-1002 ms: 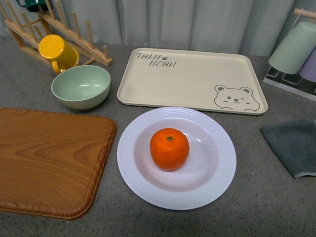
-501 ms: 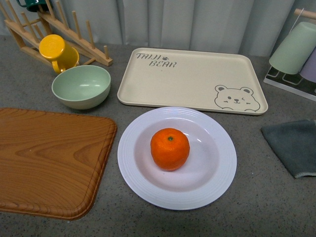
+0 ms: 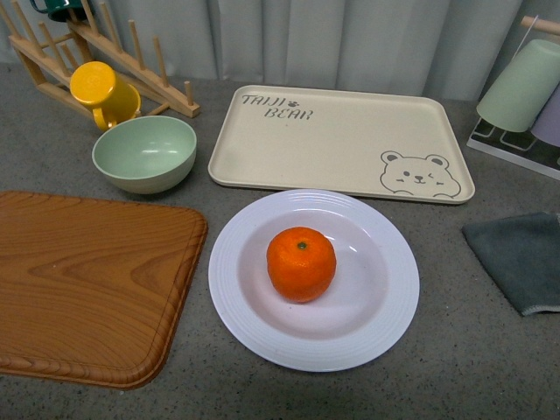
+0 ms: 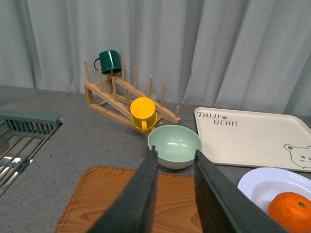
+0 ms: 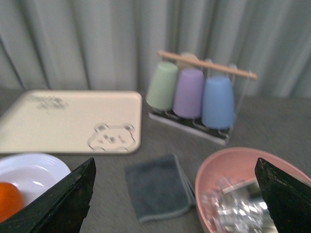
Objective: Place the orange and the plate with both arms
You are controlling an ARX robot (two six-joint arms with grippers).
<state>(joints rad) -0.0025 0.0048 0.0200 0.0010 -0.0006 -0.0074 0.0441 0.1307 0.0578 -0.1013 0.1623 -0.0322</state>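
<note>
The orange (image 3: 301, 263) rests in the middle of the white plate (image 3: 385, 324), near the table's front centre in the front view. Neither arm shows in that view. In the left wrist view my left gripper (image 4: 175, 154) is open with nothing between its dark fingers, held above the wooden board (image 4: 104, 194); the plate (image 4: 257, 182) and the orange (image 4: 290, 209) lie off to one side of it. In the blurred right wrist view my right gripper (image 5: 175, 165) is wide open and empty above a grey cloth (image 5: 158, 191), with the plate (image 5: 39, 170) and the orange (image 5: 8, 201) at the frame's edge.
A beige bear tray (image 3: 341, 140) lies behind the plate. A pale green bowl (image 3: 144, 153), a yellow mug (image 3: 103, 92) and a wooden rack (image 3: 131, 70) stand at the back left. A wooden board (image 3: 87, 280) lies left, a grey cloth (image 3: 521, 258) right. A pink bowl (image 5: 243, 189) sits beside the cloth, cups (image 5: 192, 92) behind.
</note>
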